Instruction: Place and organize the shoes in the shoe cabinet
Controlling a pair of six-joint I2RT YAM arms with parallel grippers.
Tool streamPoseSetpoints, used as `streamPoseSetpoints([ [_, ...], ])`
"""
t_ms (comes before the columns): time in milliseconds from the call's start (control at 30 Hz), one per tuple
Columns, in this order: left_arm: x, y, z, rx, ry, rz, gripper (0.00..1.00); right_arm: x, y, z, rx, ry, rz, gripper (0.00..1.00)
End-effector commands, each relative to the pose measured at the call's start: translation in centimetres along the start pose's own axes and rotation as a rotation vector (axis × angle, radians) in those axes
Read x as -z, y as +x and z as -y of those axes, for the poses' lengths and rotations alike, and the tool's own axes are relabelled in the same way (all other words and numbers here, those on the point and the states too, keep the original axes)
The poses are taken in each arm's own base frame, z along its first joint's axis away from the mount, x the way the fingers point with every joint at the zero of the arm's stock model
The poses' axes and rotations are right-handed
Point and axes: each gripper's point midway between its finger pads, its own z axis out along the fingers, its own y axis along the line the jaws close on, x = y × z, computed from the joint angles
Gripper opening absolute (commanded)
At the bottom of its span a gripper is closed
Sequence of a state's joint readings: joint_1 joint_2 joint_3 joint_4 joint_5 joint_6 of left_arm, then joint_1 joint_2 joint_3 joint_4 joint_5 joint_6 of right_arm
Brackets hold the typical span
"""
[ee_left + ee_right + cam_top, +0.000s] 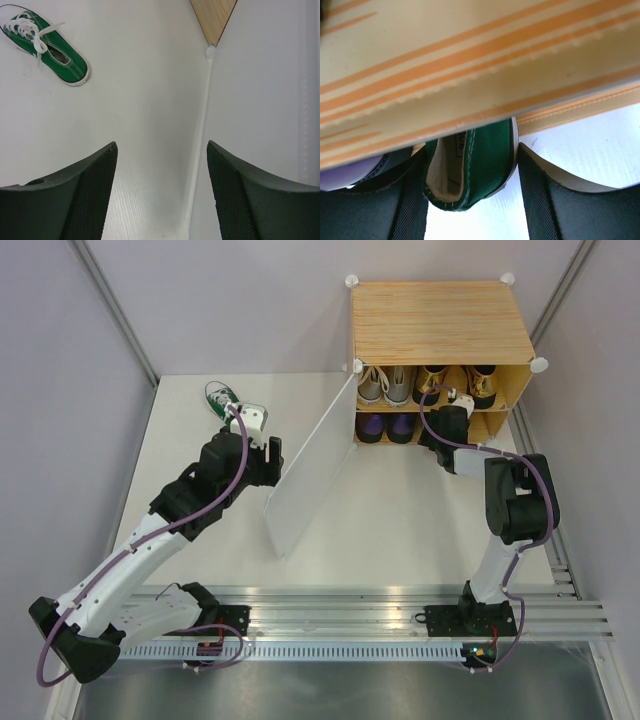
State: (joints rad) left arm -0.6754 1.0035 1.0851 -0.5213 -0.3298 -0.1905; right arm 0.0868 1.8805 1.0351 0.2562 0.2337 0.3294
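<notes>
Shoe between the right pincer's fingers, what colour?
It's a green shoe, white sole edge; right wrist view shows it best.

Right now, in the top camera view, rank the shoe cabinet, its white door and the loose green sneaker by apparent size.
1. shoe cabinet, clearly largest
2. white door, seen at a slant, so likely understated
3. loose green sneaker, smallest

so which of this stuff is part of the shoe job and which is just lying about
Part of the job: shoe cabinet, its white door, green sneaker on the table, second green sneaker in the right tool, grey sneakers, gold shoes, purple shoes.
Just there: mounting rail, purple cables.
</notes>
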Motion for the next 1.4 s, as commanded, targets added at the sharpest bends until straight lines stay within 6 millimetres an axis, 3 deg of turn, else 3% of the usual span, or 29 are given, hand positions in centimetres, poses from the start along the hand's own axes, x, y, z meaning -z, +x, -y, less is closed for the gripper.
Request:
streamPoseSetpoints([
  [0,0.1,-0.9,0.4,-0.027,0.026,0.031,0.76,-1.4,-5.6,-2.5,-0.056,-0.070,0.154,0.48],
  [167,0.2,-0.9,0.5,-0.027,0.031,0.030,0.76,-0.5,-5.2,-2.2,-0.070,-0.067,0.151,0.66],
  [400,0.2,-1.0,0.5,-0.025,0.033,0.031,0.76,0.5,-5.0,-1.8,-0.076,-0.061,0.145,0.77],
  [433,0.2,-0.9,0.5,-0.027,0.032,0.030,0.77,0.8,-5.3,-1.8,-0.078,-0.061,0.151,0.87],
  [533,0.2,-1.0,0.4,-0.026,0.031,0.031,0.77,1.2,-5.5,-1.9,-0.076,-0.067,0.150,0.88],
  [733,0.2,-1.0,0.5,-0.026,0.036,0.032,0.77,2.6,-5.6,-2.0,-0.085,-0.092,0.149,0.87],
  [1067,0.3,-1.1,0.7,-0.020,0.043,0.035,0.77,4.8,-3.3,-0.8,-0.095,-0.088,0.124,0.79],
  [1367,0.3,-1.0,0.8,-0.019,0.049,0.033,0.77,6.6,-1.4,-0.4,-0.115,-0.115,0.102,0.62],
])
